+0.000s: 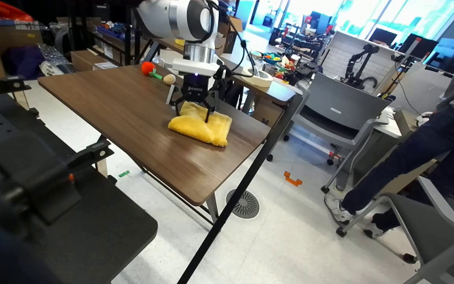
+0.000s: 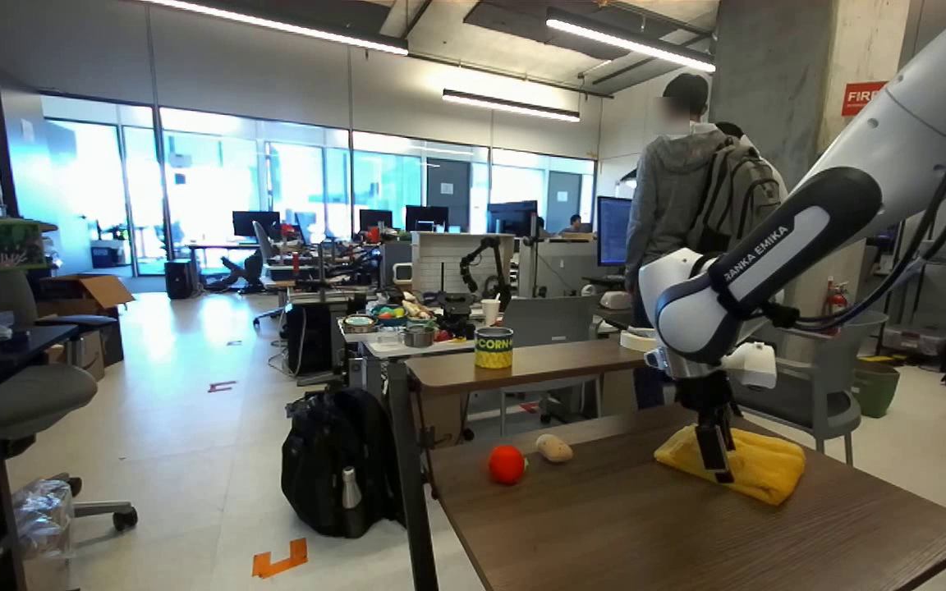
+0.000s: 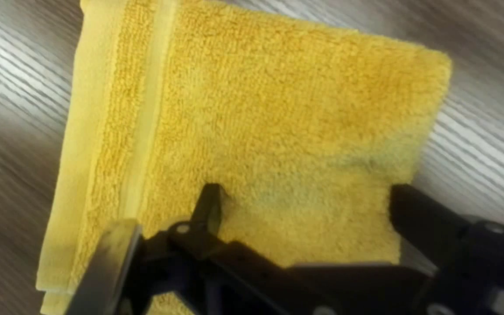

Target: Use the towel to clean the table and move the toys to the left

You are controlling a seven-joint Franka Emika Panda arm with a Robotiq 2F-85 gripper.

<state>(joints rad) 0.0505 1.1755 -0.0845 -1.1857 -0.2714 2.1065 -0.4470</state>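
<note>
A folded yellow towel (image 1: 201, 130) lies on the brown wood-grain table (image 1: 124, 108), near one end of it. My gripper (image 3: 305, 192) points down over the towel with its jaws wide apart. In the wrist view the left fingertip (image 3: 210, 197) is over the cloth and the right one sits at the towel's edge; whether they press on it I cannot tell. Yellow cloth shows between the fingers, not gripped. Both toys rest further along the table, close together: a red round one (image 2: 507, 465) with a green bit and a tan oval one (image 2: 554, 448).
Alongside the table runs a narrower raised surface with a corn can (image 2: 493, 349) and a tape roll (image 1: 259, 77). A black post (image 1: 246, 185) crosses in front of the table in an exterior view. A grey chair (image 1: 339, 104) and a standing person (image 2: 674, 189) are beyond.
</note>
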